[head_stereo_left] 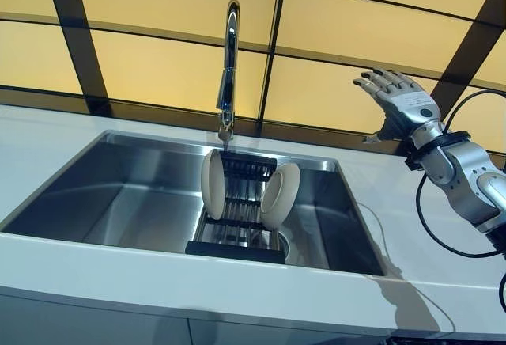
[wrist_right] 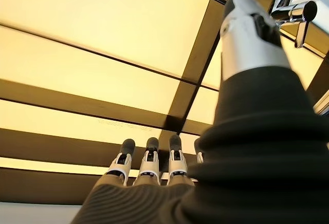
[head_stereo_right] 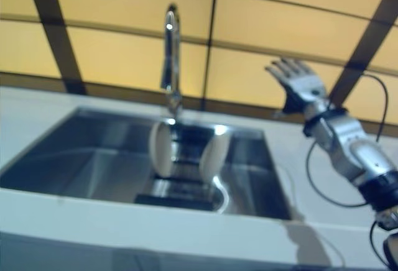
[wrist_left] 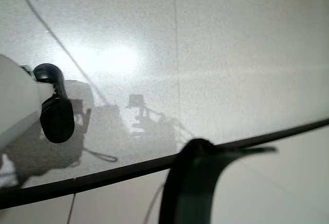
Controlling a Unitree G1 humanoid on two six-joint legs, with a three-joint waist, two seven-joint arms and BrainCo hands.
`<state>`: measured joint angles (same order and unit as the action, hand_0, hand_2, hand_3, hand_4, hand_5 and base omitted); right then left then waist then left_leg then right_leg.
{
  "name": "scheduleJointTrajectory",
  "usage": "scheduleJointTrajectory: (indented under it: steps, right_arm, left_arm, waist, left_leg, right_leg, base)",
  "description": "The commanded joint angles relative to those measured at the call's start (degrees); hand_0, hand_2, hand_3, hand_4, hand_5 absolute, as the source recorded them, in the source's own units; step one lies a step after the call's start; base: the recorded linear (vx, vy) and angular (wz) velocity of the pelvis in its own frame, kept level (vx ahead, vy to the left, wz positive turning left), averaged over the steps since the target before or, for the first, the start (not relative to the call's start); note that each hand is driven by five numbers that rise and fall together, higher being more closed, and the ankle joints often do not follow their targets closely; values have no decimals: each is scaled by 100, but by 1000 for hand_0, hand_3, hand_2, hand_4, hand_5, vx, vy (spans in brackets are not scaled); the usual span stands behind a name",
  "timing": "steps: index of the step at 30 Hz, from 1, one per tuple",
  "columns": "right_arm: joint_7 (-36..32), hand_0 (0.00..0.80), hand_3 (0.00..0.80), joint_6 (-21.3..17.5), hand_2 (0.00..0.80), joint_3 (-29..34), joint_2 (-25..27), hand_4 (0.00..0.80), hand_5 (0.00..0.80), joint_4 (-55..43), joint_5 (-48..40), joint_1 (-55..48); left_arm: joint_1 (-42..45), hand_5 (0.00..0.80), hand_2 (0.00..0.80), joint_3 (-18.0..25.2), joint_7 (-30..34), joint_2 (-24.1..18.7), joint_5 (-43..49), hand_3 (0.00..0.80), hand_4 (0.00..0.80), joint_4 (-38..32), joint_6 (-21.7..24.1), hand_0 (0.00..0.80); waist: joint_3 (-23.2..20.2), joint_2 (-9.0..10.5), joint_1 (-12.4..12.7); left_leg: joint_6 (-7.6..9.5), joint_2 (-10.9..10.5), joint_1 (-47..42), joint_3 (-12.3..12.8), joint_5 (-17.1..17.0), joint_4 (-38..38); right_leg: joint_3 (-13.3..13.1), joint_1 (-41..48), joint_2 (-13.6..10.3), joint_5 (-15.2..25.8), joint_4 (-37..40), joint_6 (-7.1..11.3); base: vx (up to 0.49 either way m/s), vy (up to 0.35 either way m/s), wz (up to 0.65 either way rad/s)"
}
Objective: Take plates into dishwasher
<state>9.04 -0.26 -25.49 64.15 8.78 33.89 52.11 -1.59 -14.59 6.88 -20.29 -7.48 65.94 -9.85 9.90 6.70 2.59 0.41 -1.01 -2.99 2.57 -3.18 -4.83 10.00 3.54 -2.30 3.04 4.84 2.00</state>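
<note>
Two cream plates stand on edge in a dark dish rack (head_stereo_left: 236, 248) inside the steel sink (head_stereo_left: 118, 202). The left plate (head_stereo_left: 212, 184) is nearly upright, and the right plate (head_stereo_left: 281, 195) leans to the right. My right hand (head_stereo_left: 399, 101) is raised above the counter to the right of the sink, well above and apart from the plates. It is open and empty, with straight fingers (wrist_right: 150, 160) pointing at the yellow wall panels. Only a small part of my left hand (wrist_left: 50, 113) shows, in the left wrist view, over a pale floor.
A tall chrome faucet (head_stereo_left: 228, 68) stands behind the sink, right over the rack. White counter (head_stereo_left: 443, 282) surrounds the sink. Yellow wall panels with dark frames (head_stereo_left: 158, 13) rise behind it. A black cable (head_stereo_left: 431, 230) loops over the counter under my right arm.
</note>
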Motion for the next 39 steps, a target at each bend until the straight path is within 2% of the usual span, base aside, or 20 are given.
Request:
scheduleJointTrajectory:
  steps: [1, 5, 6, 7, 8, 9, 12, 18, 25, 29, 32, 39]
  right_arm:
    - [322, 0, 0, -186, 0, -195, 422, 0, 0, -94, 333, 231]
    - [108, 0, 0, -45, 0, -191, 395, 0, 0, -4, -267, 155]
    - [-184, 0, 0, 203, 0, -135, 341, 0, 0, 41, -1093, 87]
    - [-558, 0, 0, 574, 0, 80, 138, 0, 0, 157, -2348, -108]
    - [-563, 0, 0, 584, 0, 106, 141, 0, 0, 141, -2358, -133]
    - [-990, 0, 0, 930, 0, 443, -156, 0, 0, 266, -3375, -394]
    - [-1437, 0, 0, 1428, 0, 845, -656, 0, 0, 592, -4626, -667]
    - [-1713, 0, 0, 2008, 0, 962, -1082, 0, 0, 1188, -5807, -537]
    - [-1802, 0, 0, 2949, 0, 1028, -1560, 0, 0, 1608, -7327, -519]
    - [-1812, 0, 0, 3144, 0, 1013, -1659, 0, 0, 1732, -7610, -513]
    - [-1612, 0, 0, 3393, 0, 1010, -1787, 0, 0, 2026, -8299, -424]
    - [-1243, 0, 0, 3581, 0, 1084, -1883, 0, 0, 2147, -9186, -310]
  left_arm:
    - [-187, 0, 0, -170, 52, -136, 151, 0, 0, 3, -30, 0]
    - [-197, 0, 0, -147, 61, -153, 178, 0, 0, -7, -12, 0]
    - [-205, 0, 0, -137, 59, -160, 186, 0, 0, -10, -5, 0]
    - [-219, 0, 0, -93, 65, -156, 202, 0, 0, 5, 14, 0]
    - [-219, 0, 0, -99, 66, -165, 203, 0, 0, 4, 15, 0]
    - [-233, 0, 0, -54, 81, -161, 224, 0, 0, 34, 44, 0]
    - [-237, 0, 0, -10, 95, -158, 272, 0, 0, 71, 109, 0]
    - [-232, 0, 0, -64, 108, -166, 237, 0, 0, 213, 237, 0]
    - [-228, 0, 0, -117, 102, -154, 252, 0, 0, 290, 276, 0]
    - [-231, 0, 0, -117, 108, -159, 254, 0, 0, 322, 295, 0]
    - [-206, 0, 0, -154, 94, -146, 177, 0, 0, 368, 324, 0]
    - [-193, 0, 0, -159, 48, -136, 126, 0, 0, 355, 308, 0]
  waist:
    - [-157, 25, 222]
    - [-133, 37, 229]
    - [-120, 41, 226]
    - [-105, 35, 202]
    - [-104, 43, 208]
    - [-81, 30, 181]
    - [-48, 13, 164]
    - [-59, 7, 180]
    - [-105, 29, 194]
    - [-112, 39, 195]
    - [-127, 52, 213]
    - [-140, 98, 237]
  left_leg:
    - [270, -153, 47, -96, 590, 270]
    - [271, -150, 52, -113, 588, 264]
    - [266, -142, 56, -112, 586, 258]
    - [257, -136, 57, -109, 576, 243]
    - [256, -136, 55, -111, 576, 242]
    - [240, -131, 53, -101, 568, 238]
    - [215, -114, 22, -75, 555, 219]
    - [168, -94, -35, -17, 541, 175]
    - [125, -67, -109, 54, 524, 128]
    - [119, -64, -130, 76, 517, 106]
    - [99, -65, -150, 75, 500, 89]
    - [72, -52, -150, 80, 482, 65]
  right_leg:
    - [-94, -219, -125, -96, -406, 528]
    - [-89, -223, -118, -89, -405, 533]
    - [-87, -227, -117, -87, -401, 532]
    - [-89, -236, -114, -79, -400, 524]
    - [-88, -233, -114, -81, -399, 524]
    - [-86, -245, -117, -78, -410, 513]
    - [-68, -241, -127, -78, -419, 481]
    - [-23, -189, -125, -83, -377, 437]
    - [10, -140, -116, -93, -359, 410]
    - [16, -129, -109, -92, -349, 399]
    - [23, -103, -88, -104, -332, 372]
    - [44, -74, -75, -114, -300, 359]
  base:
    - [0, 0, 0]
    - [-15, -18, 6]
    - [-38, -17, 6]
    - [-34, -15, 5]
    - [-40, -4, 10]
    - [-27, 9, 8]
    - [-12, 6, 2]
    - [0, 0, 0]
    - [0, 0, -1]
    - [0, 0, 0]
    - [5, 10, 0]
    - [0, 0, 0]
